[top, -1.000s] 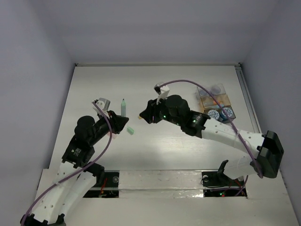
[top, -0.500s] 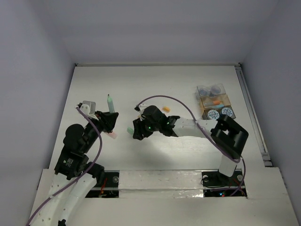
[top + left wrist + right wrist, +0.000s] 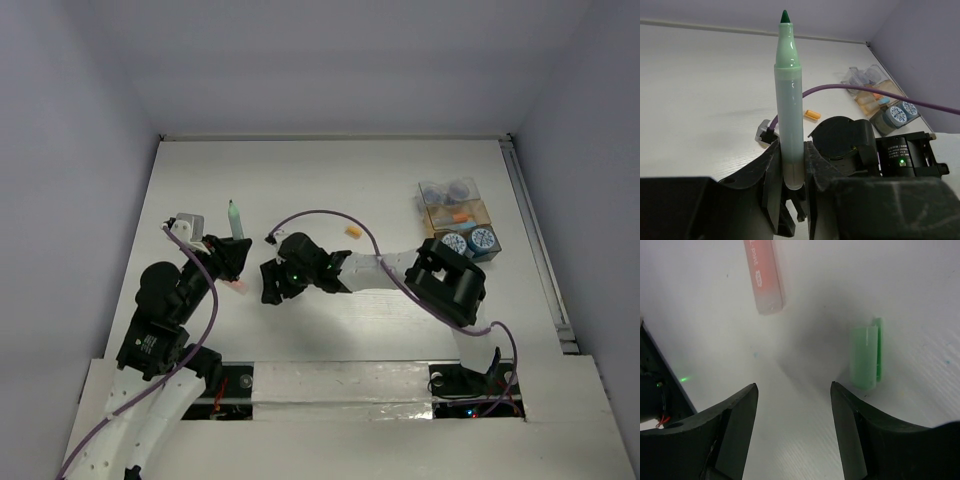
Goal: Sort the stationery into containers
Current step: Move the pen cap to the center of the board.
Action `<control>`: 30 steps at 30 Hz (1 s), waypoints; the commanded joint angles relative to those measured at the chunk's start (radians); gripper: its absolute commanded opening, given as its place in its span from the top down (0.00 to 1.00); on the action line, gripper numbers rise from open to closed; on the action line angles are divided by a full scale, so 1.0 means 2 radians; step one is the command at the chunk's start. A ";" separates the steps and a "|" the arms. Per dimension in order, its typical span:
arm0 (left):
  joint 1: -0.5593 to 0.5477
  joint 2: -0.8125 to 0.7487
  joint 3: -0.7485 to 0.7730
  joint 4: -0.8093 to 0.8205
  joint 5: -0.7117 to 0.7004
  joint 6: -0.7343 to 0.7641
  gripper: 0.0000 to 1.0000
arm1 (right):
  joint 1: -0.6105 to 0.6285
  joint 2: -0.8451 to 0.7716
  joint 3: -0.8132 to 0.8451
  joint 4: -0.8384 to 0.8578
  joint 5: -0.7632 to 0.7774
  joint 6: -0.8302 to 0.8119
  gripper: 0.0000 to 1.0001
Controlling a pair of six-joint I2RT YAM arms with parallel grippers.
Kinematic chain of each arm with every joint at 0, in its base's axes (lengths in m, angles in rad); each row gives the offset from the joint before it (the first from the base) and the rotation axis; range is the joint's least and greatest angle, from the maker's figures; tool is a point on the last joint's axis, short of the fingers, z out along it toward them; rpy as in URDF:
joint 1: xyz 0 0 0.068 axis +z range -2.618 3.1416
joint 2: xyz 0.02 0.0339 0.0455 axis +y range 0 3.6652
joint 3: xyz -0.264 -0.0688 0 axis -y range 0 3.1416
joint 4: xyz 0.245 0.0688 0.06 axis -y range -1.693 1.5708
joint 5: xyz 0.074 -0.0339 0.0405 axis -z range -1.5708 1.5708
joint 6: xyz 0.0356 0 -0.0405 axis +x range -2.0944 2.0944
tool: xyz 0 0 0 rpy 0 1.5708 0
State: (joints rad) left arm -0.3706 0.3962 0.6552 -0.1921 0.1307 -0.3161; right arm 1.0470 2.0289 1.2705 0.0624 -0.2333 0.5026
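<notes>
The containers [image 3: 424, 212] stand as a cluster at the far right of the table, and they are partly filled. Two blue-and-white tape rolls [image 3: 455, 243] sit in the nearest compartments, something small and orange lies in the middle one, and the far clear one holds roundish things I cannot make out. So some sorting looks done, but several items are out on the left half, well apart from the boxes.

The left gripper [image 3: 792, 160] is clamped on the lower end of a green pen [image 3: 790, 100], which stands upright with its tip bare. The right gripper [image 3: 795, 425] hangs low over the table with its jaws apart and nothing between them. A pink pen [image 3: 764, 275] lies flat just ahead of it to the left. The green cap [image 3: 864, 357] lies just past the tip of its right finger. A tiny orange piece [image 3: 352, 232] lies alone near the middle of the table.

I judge that the pen, its cap, the pink pen and the orange piece are all left to place.

The plain pale walls [image 3: 330, 70] close in three sides. The table [image 3: 330, 170] is white, smooth and evenly lit, with a thin rail along its right edge.
</notes>
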 commanded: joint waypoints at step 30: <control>0.004 0.001 0.010 0.019 0.011 0.001 1.00 | -0.004 0.071 0.152 -0.153 0.209 -0.014 0.20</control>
State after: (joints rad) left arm -0.3706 0.3962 0.6552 -0.1921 0.1394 -0.3161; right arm 1.0466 2.1258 1.5135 -0.2039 0.1482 0.4862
